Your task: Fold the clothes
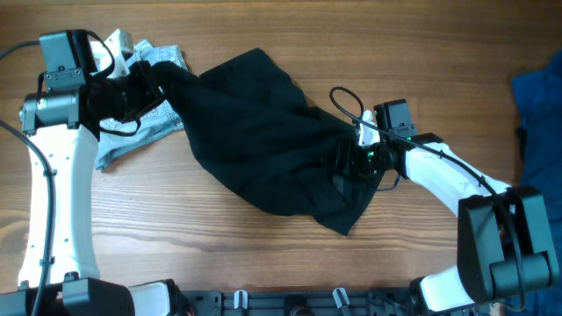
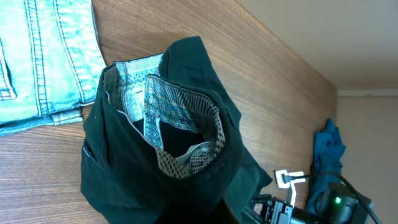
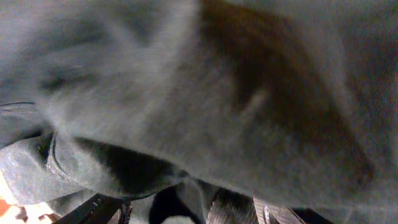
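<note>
The black shorts (image 1: 255, 132) lie bunched in a diagonal across the table, from upper left to lower right. My left gripper (image 1: 156, 86) is shut on their upper-left end, above the denim. In the left wrist view the shorts (image 2: 199, 68) hang open below the gripper, showing the waistband and pale patterned pocket linings (image 2: 161, 112); the fingers are hidden by fabric. My right gripper (image 1: 345, 162) is part open at the lower-right end. In the right wrist view the black fabric (image 3: 186, 93) fills the frame and a fold sits between the fingers (image 3: 205, 208).
A light-blue denim garment (image 1: 132, 140) lies at the left, partly under the shorts; it also shows in the left wrist view (image 2: 43, 56). A royal-blue cloth (image 1: 540, 92) lies at the right edge. Bare wooden table (image 1: 219, 246) runs along the front.
</note>
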{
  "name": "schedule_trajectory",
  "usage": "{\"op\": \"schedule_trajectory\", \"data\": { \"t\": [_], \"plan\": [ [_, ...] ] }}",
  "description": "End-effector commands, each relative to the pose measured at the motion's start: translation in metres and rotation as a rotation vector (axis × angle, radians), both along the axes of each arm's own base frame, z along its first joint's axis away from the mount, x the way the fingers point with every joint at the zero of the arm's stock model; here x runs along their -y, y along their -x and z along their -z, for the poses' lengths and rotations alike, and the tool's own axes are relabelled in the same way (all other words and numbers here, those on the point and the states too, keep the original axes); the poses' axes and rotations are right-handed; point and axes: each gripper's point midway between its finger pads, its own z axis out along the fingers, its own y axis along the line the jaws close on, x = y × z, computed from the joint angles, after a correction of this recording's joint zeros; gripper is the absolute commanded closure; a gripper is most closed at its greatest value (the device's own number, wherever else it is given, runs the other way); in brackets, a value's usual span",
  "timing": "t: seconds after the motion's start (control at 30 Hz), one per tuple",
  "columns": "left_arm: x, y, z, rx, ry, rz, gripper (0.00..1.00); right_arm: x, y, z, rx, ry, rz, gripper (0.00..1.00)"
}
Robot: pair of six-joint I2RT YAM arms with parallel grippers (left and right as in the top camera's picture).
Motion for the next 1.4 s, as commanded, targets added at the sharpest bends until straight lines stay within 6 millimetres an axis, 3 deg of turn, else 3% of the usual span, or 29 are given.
{"op": "schedule_trajectory", "data": {
  "t": [0.0,0.1,0.13,0.2,0.27,0.43,0.57,0.6,0.63,0.67,0.7,0.83,0.97,1.03,1.2,1.37],
  "plan": [
    [0.003,0.001,-0.013,0.052,-0.006,0.026,0.95,-0.003,-0.016,-0.004,0.135,0.007,-0.08,0.37],
    [0.003,0.001,-0.013,0.051,-0.006,0.026,0.95,-0.01,-0.042,-0.017,0.273,-0.021,-0.09,0.36],
    [0.003,0.001,-0.013,0.051,-0.006,0.026,0.95,-0.014,-0.047,-0.022,0.304,-0.043,-0.095,0.4],
    [0.003,0.001,-0.014,0.052,-0.006,0.026,0.95,-0.025,-0.048,-0.034,0.337,-0.12,-0.131,0.6],
    [0.003,0.001,-0.013,0.052,-0.006,0.026,0.95,-0.034,-0.047,-0.05,0.359,-0.191,-0.157,0.96],
    [0.003,0.001,-0.014,0.052,-0.007,0.026,0.94,-0.029,-0.045,-0.098,0.415,-0.222,-0.152,0.96],
    [0.003,0.001,-0.014,0.052,-0.006,0.026,0.94,-0.026,-0.031,-0.133,0.469,-0.236,-0.165,0.96],
    [0.003,0.001,-0.014,0.052,-0.007,0.026,0.94,-0.026,-0.027,-0.133,0.459,-0.234,-0.166,0.96],
    [0.003,0.001,-0.013,0.052,-0.006,0.026,0.93,-0.025,-0.026,-0.13,0.445,-0.229,-0.163,0.88],
    [0.003,0.001,-0.014,0.052,-0.007,0.026,0.93,-0.022,-0.026,-0.121,0.416,-0.198,-0.145,0.66],
    [0.003,0.001,-0.013,0.052,-0.007,0.026,0.93,-0.015,-0.026,-0.11,0.383,-0.154,-0.122,0.54],
    [0.003,0.001,-0.013,0.052,-0.007,0.026,0.93,0.0,-0.023,-0.065,0.297,-0.02,-0.138,0.38],
    [0.003,0.001,-0.013,0.051,-0.007,0.026,0.93,0.001,-0.012,-0.014,0.163,0.002,-0.177,0.4],
    [0.003,0.001,-0.013,0.051,-0.006,0.026,0.93,0.001,-0.009,-0.002,0.125,0.003,-0.179,0.41],
    [0.003,0.001,-0.014,0.054,-0.007,0.026,0.92,-0.003,-0.028,-0.005,0.241,-0.006,-0.201,0.4],
    [0.003,0.001,-0.013,0.052,-0.006,0.026,0.92,-0.025,-0.052,-0.033,0.445,-0.137,-0.249,0.43]
  ]
}}
